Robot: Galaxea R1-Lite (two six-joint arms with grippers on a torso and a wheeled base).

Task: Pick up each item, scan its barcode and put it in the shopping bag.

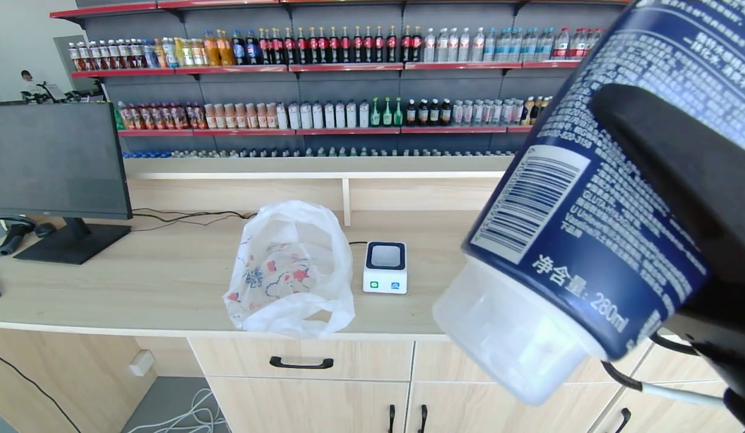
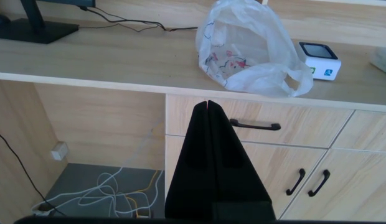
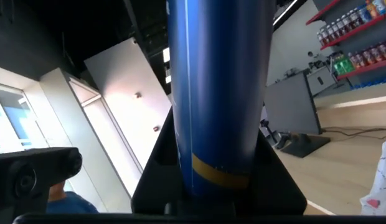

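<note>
The right gripper (image 3: 215, 158) clamps the blue tube (image 1: 588, 228) mid-body, tilted cap-down in the air, to the right of the scanner (image 1: 384, 264) and bag (image 1: 291, 270); smooth, probably light and slippery, it suits that firm mid-body hold, while the left gripper (image 2: 207, 118) hangs closed below the counter (image 2: 118, 62).

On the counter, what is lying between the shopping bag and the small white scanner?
Only a narrow strip of bare counter, crossed at the back by a thin black cable. The head view shows it between shopping bag and scanner.
</note>
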